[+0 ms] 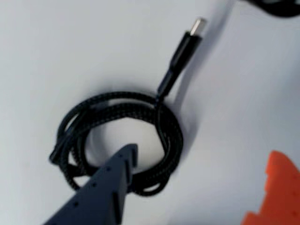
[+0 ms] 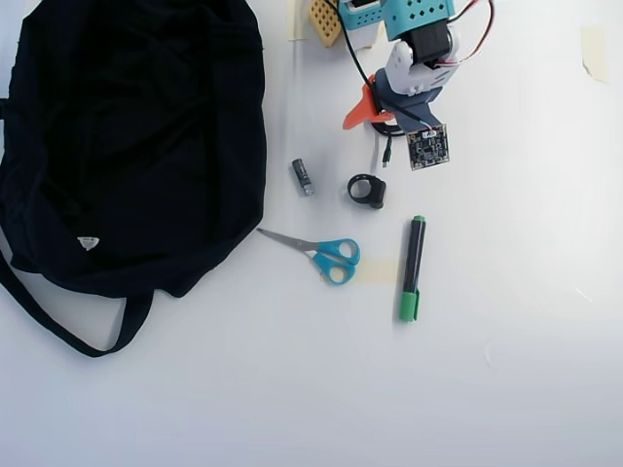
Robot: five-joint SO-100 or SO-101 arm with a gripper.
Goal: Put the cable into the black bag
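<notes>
A plain white, smooth bench (image 2: 506, 389) fills both views (evenly lit, soft shadows), with beige tape scraps (image 2: 592, 51) near its edge.

Black braided cable (image 1: 164, 136); black bag (image 2: 127, 126).

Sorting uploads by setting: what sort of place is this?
Probably a hobby desk or lab bench: a plain white table with scissors, a green marker and a black bag.

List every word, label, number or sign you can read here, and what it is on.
No text is readable.
The white label on the black bag: too small to read.
The green marker and the small cylinder: any print is too small to read.
</notes>
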